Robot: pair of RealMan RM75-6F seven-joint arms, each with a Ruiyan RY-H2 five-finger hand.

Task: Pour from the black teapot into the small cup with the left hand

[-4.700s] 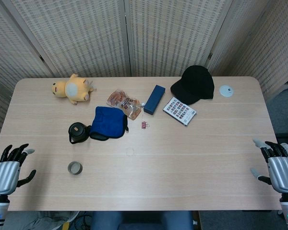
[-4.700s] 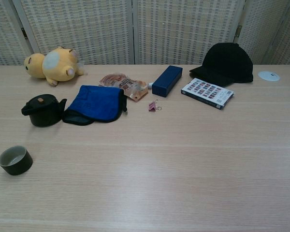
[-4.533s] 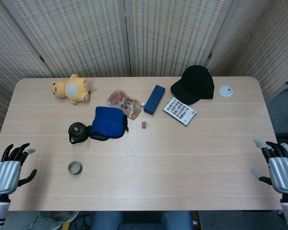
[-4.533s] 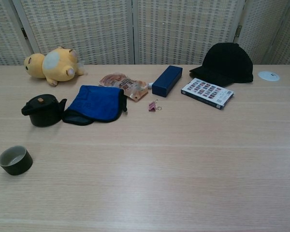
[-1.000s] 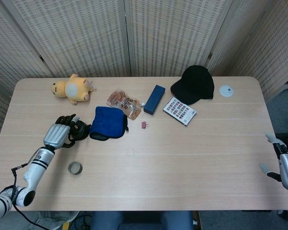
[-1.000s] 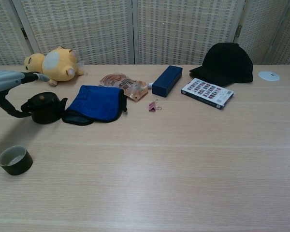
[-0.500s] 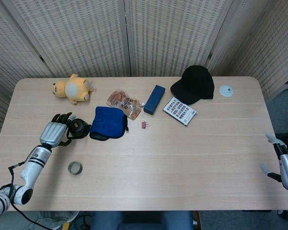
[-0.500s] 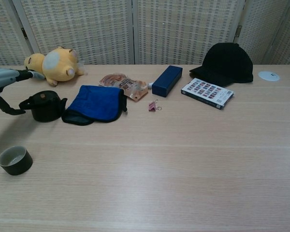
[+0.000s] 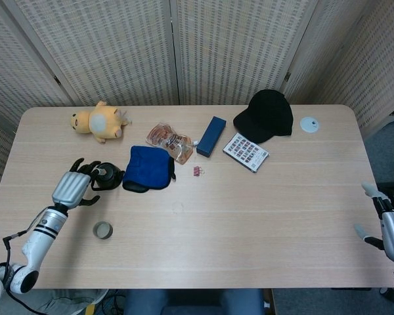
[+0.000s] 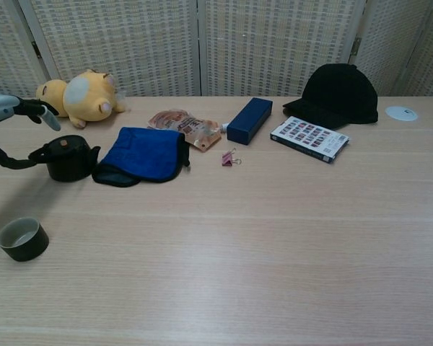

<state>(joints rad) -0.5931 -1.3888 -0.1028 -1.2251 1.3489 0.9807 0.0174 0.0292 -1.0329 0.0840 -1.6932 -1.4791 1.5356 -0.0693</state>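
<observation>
**A:** Where is the teapot, and where is the left hand?

**B:** The black teapot [image 10: 66,158] stands upright near the left end of the table [image 9: 262,223], touching the edge of a folded blue cloth [image 9: 148,167]. The left hand [image 9: 74,183] is just beside the teapot, on the side away from the cloth. Its fingers are spread and curved toward the pot. One dark fingertip seems to reach the handle, but I cannot tell if it truly touches. It holds nothing.

**A:** And the cup?

**B:** The small cup [image 10: 22,238] sits upright nearer the front edge, apart from the teapot, with bare table between them.

**A:** What would a good grasp need?

**B:** In my judgement, the fingers should wrap the handle fully before any lift, since a loose hold would let the pot swing. The lid [image 10: 60,149] looks unsecured, so the tilt should be slow. The spout points toward the cloth, so the pot probably needs turning before it faces the cup.

**A:** Anything nearby to avoid?

**B:** A yellow plush toy [image 9: 99,122] lies behind the teapot. The right hand [image 9: 393,231] hovers near the far right edge, fingers spread, holding nothing.
</observation>
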